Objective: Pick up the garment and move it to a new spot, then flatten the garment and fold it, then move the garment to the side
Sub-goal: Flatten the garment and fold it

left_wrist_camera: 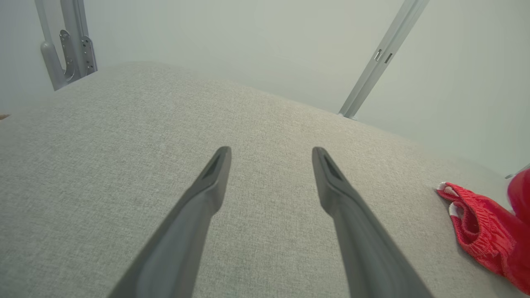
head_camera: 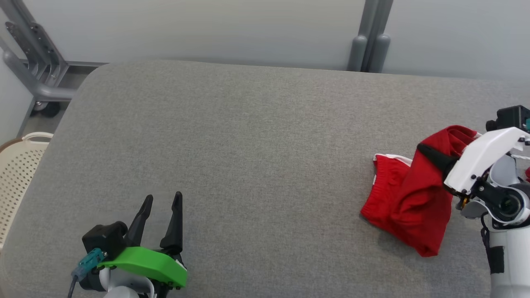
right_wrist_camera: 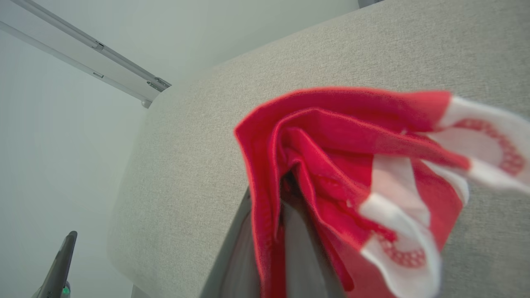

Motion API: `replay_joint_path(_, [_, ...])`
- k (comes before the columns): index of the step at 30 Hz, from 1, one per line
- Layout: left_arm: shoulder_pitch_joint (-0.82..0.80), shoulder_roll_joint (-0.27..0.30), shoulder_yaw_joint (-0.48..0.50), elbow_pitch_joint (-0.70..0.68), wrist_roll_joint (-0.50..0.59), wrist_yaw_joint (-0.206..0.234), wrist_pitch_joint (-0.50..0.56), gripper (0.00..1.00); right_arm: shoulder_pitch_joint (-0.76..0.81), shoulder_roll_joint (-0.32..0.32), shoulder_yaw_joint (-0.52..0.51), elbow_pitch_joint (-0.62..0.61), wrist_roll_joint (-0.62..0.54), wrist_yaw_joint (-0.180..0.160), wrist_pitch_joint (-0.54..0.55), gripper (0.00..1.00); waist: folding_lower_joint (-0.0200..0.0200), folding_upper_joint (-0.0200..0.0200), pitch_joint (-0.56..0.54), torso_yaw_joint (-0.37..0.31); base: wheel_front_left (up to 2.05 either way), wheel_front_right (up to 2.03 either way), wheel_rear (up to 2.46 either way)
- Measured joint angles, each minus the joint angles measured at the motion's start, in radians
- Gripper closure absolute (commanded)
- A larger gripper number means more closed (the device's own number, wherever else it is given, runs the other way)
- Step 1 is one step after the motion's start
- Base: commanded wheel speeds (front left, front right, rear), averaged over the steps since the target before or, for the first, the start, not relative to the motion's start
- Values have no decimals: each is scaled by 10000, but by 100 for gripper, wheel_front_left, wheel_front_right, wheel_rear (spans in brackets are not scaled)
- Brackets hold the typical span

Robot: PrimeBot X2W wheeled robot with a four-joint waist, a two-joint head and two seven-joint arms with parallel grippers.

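The garment (head_camera: 405, 198) is red with white trim and lies bunched at the right of the grey table (head_camera: 248, 136). My right gripper (head_camera: 431, 155) is shut on its upper edge and holds that part raised, while the rest drapes onto the table. In the right wrist view the red cloth (right_wrist_camera: 331, 136) wraps over the dark fingers (right_wrist_camera: 298, 252), hiding their tips. My left gripper (head_camera: 163, 198) hovers open and empty near the front left of the table, far from the garment. The left wrist view shows its gripper (left_wrist_camera: 271, 151) spread over bare fabric, with the garment (left_wrist_camera: 480, 231) at the right edge.
A cream perforated basket (head_camera: 18, 169) stands beside the table's left edge. A grey metal frame (head_camera: 37, 66) is at the back left and a grey post (head_camera: 368, 37) at the back wall. The table's rounded far-left corner (head_camera: 95, 72) is close to the frame.
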Motion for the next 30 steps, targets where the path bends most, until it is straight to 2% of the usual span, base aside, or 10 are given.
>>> replay_joint_path(5, [-193,-4,201,441,188,-357,-2,0,-549,203,385,623,-571,0,59,100,0,0,69,400,0,0,0])
replay_joint_path(11, [-137,-105,803,874,349,-568,-2,0,-795,343,802,1406,-980,0,-8,100,0,0,31,722,0,0,0])
replay_joint_path(24, [227,-619,1499,1024,803,-959,0,0,-1000,17,792,2180,-1833,0,-261,100,0,0,-136,613,0,0,0])
replay_joint_path(30, [228,-679,1559,1041,865,-1051,0,0,-898,-309,750,2173,-2272,0,171,100,0,0,-28,523,0,0,0])
